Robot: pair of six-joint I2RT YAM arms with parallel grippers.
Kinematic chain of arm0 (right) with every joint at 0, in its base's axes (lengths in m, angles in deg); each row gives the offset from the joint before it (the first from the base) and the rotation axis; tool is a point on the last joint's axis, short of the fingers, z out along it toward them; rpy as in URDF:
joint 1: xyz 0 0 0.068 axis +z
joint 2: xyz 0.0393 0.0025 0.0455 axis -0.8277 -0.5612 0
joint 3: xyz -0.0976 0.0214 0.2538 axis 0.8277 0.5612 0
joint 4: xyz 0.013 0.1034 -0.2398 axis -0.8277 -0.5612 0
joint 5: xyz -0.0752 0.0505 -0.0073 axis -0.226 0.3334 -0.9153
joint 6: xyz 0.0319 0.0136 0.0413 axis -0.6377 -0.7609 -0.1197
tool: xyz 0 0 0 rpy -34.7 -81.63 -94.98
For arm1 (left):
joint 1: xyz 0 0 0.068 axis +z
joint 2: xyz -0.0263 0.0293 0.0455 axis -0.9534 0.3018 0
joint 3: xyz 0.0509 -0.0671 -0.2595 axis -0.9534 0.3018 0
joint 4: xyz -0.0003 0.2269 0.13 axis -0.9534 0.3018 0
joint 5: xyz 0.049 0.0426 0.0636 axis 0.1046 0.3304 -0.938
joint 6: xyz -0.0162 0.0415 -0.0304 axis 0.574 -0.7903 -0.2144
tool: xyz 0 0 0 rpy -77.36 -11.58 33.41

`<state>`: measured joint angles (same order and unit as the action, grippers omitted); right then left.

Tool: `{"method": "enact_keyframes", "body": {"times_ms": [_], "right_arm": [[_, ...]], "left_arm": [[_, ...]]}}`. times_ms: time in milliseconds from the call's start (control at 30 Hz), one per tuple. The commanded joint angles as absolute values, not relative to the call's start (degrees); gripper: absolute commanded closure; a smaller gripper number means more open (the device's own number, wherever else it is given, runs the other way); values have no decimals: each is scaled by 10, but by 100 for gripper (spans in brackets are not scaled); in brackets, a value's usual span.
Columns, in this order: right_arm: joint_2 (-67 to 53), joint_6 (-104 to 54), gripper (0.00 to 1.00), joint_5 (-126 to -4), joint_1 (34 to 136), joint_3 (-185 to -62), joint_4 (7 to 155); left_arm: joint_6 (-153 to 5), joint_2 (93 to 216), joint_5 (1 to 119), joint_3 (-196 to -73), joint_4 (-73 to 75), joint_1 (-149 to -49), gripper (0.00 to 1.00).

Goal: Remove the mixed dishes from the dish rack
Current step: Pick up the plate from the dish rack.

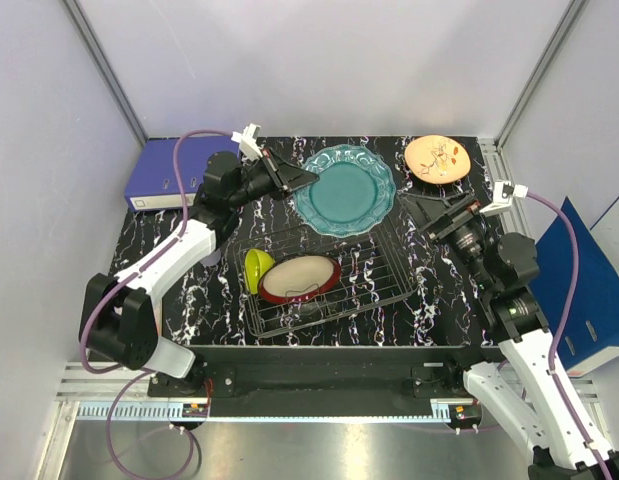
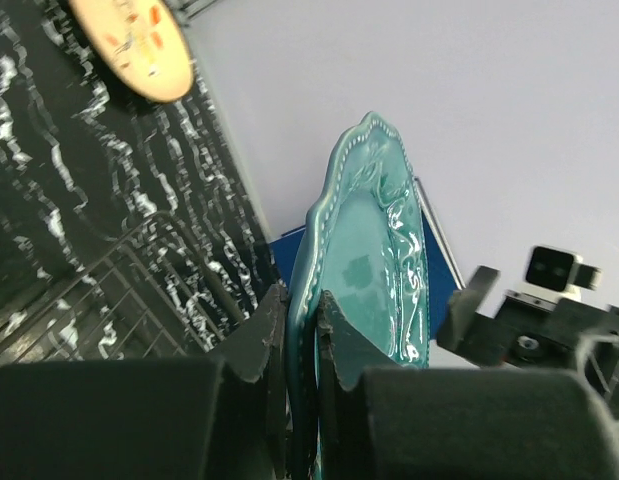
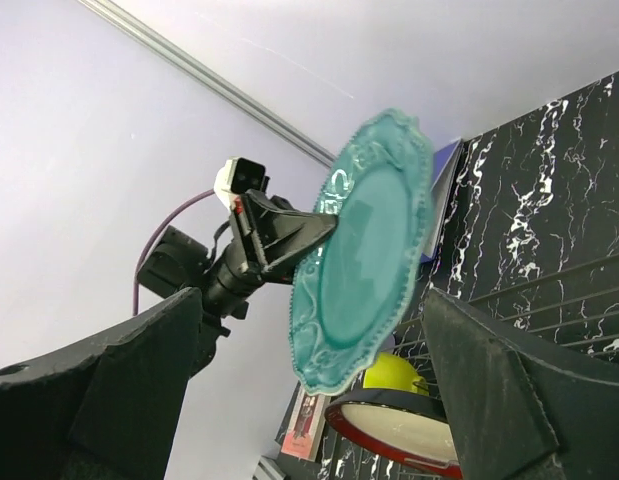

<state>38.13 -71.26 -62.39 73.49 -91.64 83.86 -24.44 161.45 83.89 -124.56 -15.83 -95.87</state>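
My left gripper (image 1: 301, 178) is shut on the rim of the large teal scalloped plate (image 1: 346, 190) and holds it up above the far edge of the wire dish rack (image 1: 384, 285). In the left wrist view both jaws pinch the plate (image 2: 374, 250) edge-on. The cream bowl with the dark red outside (image 1: 299, 280) and the small yellow-green bowl (image 1: 256, 268) stand in the rack. The salmon-pink patterned plate (image 1: 438, 158) lies on the table at the back right. My right gripper (image 1: 437, 212) is open and empty, right of the teal plate (image 3: 364, 250). The lavender cup is partly in view, left of the rack.
A blue ring binder (image 1: 174, 170) lies at the back left corner. Another blue binder (image 1: 589, 290) stands off the table's right edge. White walls close in the back and sides. The table top (image 1: 429, 300) is black marble-patterned.
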Motion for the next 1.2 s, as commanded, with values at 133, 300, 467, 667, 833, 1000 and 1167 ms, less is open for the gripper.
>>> {"method": "enact_keyframes", "body": {"times_ms": [133, 300, 467, 667, 833, 1000, 1167], "right_arm": [[310, -716, 1, -578, 738, -933, 902], [279, -733, 1, -566, 738, -923, 938], [233, -735, 2, -547, 739, -943, 948], [200, -737, 59, -537, 738, -948, 948], [211, -729, 100, -556, 739, -951, 921], [232, -707, 100, -589, 738, -968, 882], [229, -676, 100, -644, 733, -1015, 828]], "left_arm": [[-217, 1577, 844, -1283, -245, -969, 100], [-227, 1565, 845, -1278, -230, -973, 100], [-229, 1570, 843, -1268, -234, -996, 100], [-245, 1570, 839, -1269, -225, -1012, 100], [-270, 1553, 818, -1273, -199, -1011, 100], [-304, 1535, 814, -1307, -146, -981, 33], [-338, 1467, 741, -1303, -52, -932, 1]]}}
